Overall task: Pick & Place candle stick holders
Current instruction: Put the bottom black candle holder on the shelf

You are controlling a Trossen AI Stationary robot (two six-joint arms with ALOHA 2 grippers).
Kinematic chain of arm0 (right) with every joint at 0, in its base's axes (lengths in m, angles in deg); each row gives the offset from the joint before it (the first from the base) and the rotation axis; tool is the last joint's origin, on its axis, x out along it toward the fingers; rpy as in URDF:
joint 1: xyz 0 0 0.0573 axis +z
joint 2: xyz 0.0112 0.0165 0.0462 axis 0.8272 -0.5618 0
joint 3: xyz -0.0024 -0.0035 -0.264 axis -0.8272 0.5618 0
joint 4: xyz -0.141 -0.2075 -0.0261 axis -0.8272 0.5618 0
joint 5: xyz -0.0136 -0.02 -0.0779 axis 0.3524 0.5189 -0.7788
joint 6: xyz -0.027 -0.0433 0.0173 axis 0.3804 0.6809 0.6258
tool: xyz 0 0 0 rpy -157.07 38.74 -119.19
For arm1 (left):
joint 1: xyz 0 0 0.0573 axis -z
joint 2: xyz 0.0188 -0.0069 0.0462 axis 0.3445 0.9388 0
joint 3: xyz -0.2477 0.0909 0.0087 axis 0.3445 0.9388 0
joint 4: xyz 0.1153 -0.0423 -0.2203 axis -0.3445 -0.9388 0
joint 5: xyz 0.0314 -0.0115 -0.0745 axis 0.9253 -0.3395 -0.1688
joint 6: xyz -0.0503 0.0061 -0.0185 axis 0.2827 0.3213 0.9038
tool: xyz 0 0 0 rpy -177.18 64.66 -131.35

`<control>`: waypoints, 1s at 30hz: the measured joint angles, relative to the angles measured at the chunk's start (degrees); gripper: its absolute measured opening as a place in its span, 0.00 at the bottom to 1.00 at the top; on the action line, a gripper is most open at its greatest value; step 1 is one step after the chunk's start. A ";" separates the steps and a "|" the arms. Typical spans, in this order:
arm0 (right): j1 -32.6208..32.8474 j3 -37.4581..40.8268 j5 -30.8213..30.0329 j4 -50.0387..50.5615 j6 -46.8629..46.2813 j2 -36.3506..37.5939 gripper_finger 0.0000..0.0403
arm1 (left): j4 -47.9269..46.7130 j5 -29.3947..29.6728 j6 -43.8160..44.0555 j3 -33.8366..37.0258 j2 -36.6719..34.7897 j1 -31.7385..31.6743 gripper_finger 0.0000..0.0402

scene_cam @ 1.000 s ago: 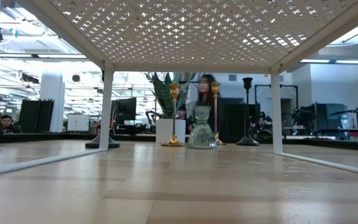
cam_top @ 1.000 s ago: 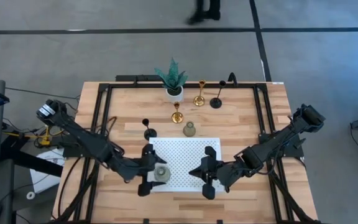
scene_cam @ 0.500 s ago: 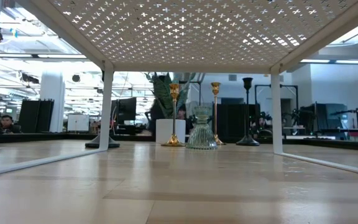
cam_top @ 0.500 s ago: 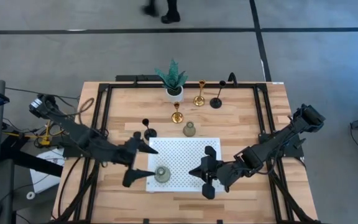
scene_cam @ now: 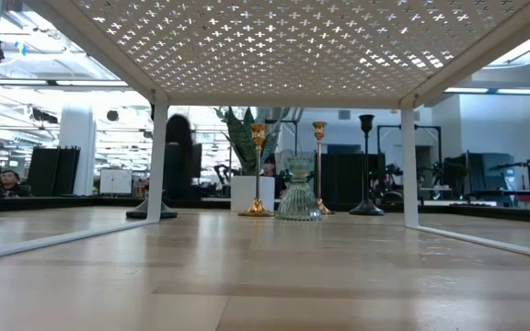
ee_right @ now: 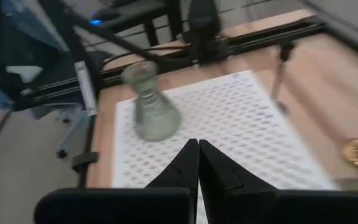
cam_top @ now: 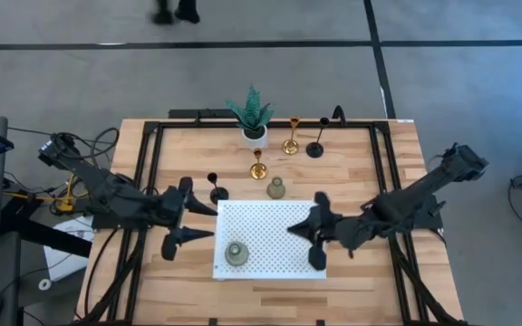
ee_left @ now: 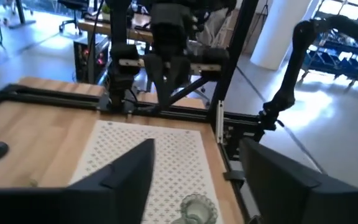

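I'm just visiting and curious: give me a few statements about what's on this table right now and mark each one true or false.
1. A grey-green holder stands on the white perforated shelf. True.
2. The left gripper is clamped on that holder. False: its fingers are open and it sits apart from the holder, off the shelf's left edge.
3. The right gripper has its fingers shut and holds nothing. True.
4. The potted plant stands on the shelf. False: it stands on the wooden table near the far edge.
5. Two gold holders stand near the plant. True.
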 joint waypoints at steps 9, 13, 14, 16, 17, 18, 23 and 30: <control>0.70 -0.02 -7.04 7.52 3.99 8.25 0.00 | -15.50 9.98 -0.81 -0.01 -2.90 0.00 0.21; 0.50 -0.04 -8.05 10.85 4.53 11.21 0.00 | -21.60 17.57 -0.86 0.00 -3.12 0.00 0.11; 0.48 -0.04 -8.06 11.95 4.52 11.95 0.00 | -22.98 19.88 -0.85 0.00 -3.11 0.00 0.10; 0.48 -0.04 -8.09 13.85 4.52 13.49 0.00 | -25.24 23.45 0.23 0.00 -3.11 -0.02 0.06; 0.48 -0.04 -8.07 14.90 4.52 14.30 0.00 | -26.44 24.52 1.52 0.00 -3.11 -0.03 0.05; 0.48 -0.04 -8.07 15.83 4.52 15.04 0.00 | -27.58 25.10 3.05 0.00 -3.11 -0.04 0.04; 0.48 -0.04 -8.26 20.27 4.54 19.22 0.00 | -29.03 28.21 10.84 3.47 -3.05 -0.85 0.02; 0.48 -0.04 -10.85 27.09 4.55 24.58 0.00 | -29.71 29.19 15.28 11.83 -3.56 -4.74 0.05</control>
